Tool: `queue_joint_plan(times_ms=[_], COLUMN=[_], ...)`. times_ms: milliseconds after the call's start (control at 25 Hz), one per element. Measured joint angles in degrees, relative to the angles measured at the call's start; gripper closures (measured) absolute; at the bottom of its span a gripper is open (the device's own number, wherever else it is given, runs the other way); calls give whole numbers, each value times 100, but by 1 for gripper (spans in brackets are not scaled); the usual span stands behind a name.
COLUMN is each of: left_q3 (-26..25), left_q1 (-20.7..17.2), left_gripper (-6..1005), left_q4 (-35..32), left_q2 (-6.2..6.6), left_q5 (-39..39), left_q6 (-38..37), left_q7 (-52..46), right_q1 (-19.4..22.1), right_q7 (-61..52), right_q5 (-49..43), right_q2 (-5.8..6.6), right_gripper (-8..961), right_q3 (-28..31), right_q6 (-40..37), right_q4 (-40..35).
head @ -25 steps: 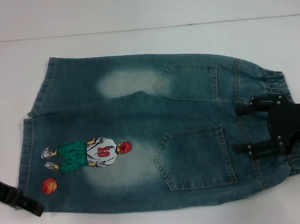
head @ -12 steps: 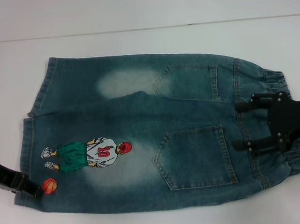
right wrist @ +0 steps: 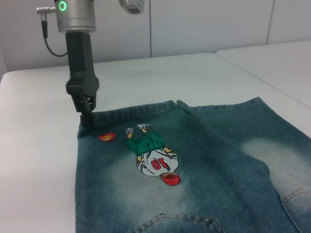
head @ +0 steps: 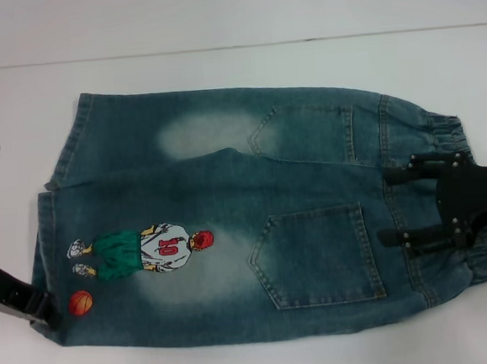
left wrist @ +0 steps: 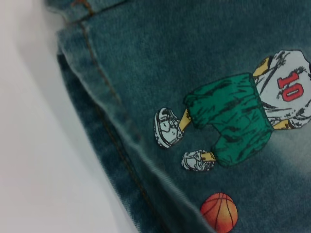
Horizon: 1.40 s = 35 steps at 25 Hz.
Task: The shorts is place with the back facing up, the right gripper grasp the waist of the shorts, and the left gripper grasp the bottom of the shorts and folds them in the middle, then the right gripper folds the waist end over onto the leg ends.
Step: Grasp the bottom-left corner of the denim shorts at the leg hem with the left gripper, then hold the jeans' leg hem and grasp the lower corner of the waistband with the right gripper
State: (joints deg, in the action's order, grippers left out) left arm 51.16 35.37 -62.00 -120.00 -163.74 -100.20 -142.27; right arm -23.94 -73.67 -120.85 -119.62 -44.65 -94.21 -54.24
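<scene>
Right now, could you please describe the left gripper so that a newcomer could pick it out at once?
Start at the denim shorts spread on the white table and follow the leg with the cartoon player print to its hem. The left gripper stands at that hem's corner, beside the printed basketball. Unlike the right gripper on the waist, it hangs from an arm with a green ring light.

Plain white table (head: 218,70) shows all around the shorts, with a pale wall (head: 230,10) across the top. In the right wrist view another white table (right wrist: 277,60) sits upper right.
</scene>
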Motion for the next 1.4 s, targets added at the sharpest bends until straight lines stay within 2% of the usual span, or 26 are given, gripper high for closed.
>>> queue_joint_plan(times_ms=[120,360,560,760,920,1160,1400], left_q3=[23,67,62,25,54,70,70], left_q1=[-1,-3,94,187,243,295,273], left_gripper=[921,996,995,994,994,993,992], left_q4=[34,71,100,87,91,118,127], left_q2=[-7,-44,-84,-59,-58,-57,-64], left_q5=[0,3,15,46,46,36,14], left_q6=[-22,-38,-61,-12,6,17,19], left_q7=[-1,-9,12,18,53,141,206], right_q1=[15,46,62,16,-285,-805,-910], right_q7=[-17,-34,-588,-1862,-2655,-3246,-3431], right_q5=[-5,-5,-262,-1357,-2516,-4050,-4511], right_q2=[0,1,33,34,78,86,40], right_gripper=[94,102,109,115,121,129,136], right_q3=[4,88,199,233,214,206,128], right_q6=[-1,-1,-6,-185,-811,-1467,-1594], right_q4=[0,1,-233,-1242,-1806,-1870,-1761])
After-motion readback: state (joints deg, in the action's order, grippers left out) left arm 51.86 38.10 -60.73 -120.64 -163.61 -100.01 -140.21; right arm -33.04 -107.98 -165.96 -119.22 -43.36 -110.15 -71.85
